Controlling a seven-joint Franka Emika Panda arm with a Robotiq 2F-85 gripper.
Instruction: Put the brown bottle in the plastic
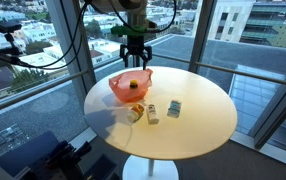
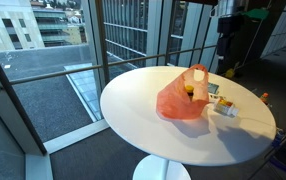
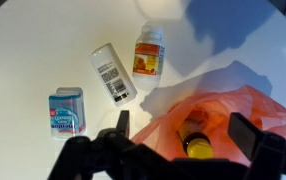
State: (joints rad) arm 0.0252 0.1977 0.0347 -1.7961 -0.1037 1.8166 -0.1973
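In an exterior view the jaws hung above one orange plastic bag (image 1: pixel 121 93) on the round counter (image 1: pixel 203 125). One brown bottle (image 1: pixel 134 87) stood inside it.

In an exterior view the bag (image 2: pixel 178 103) hid most else.

Through the wrist view I saw the jaws spread wide and empty over the bottle (image 3: pixel 195 142). Beside the bag (image 3: pixel 238 105) sat three things: one box (image 3: pixel 66 110), one white jar (image 3: pixel 113 72) and one orange-labelled jar (image 3: pixel 148 52).

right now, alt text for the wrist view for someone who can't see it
Seen from above, the brown bottle sits inside the translucent orange plastic, framed by the open gripper. Beside the plastic on the white table lie a grey-blue box, a white tube and an orange-labelled jar.
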